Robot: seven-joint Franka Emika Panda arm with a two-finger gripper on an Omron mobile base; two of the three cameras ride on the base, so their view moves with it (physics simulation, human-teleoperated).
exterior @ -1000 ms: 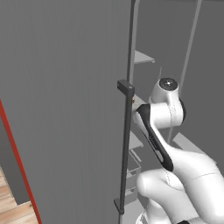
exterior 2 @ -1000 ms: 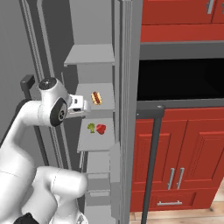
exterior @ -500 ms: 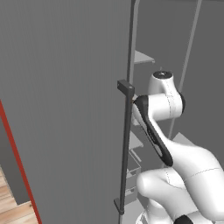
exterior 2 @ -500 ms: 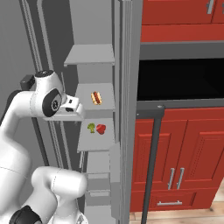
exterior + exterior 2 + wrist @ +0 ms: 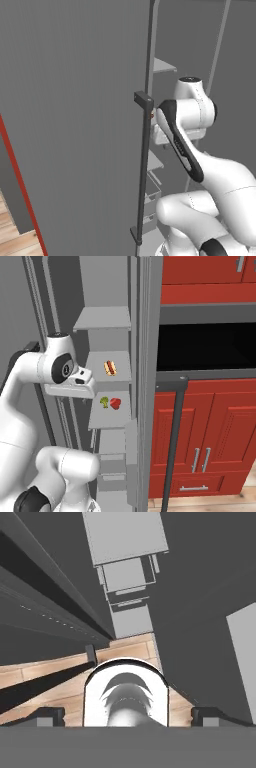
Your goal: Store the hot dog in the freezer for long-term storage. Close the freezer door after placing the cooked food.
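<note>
Withdrawing from the freezer (image 5: 107, 406), the arm now sits at 9 o'clock of the hot dog (image 5: 110, 368), which rests alone on its shelf. Claw (image 5: 127, 714) looks wide, empty. Freezer door (image 5: 75, 125) remains open; closing comes next.

The hot dog (image 5: 110, 368), a small tan bun with a reddish sausage along its middle, lies flat on a pale grey freezer shelf (image 5: 120, 375), about midway across it and about halfway back, with the sausage running front to back. The freezer (image 5: 107, 326) is the tall narrow grey compartment with stacked pale grey shelves and drawers below. The freezer door (image 5: 70, 125) is a tall plain grey panel standing open, swung well out from the compartment. Its long vertical dark grey bar handle (image 5: 144, 165) runs along its free edge.
</note>
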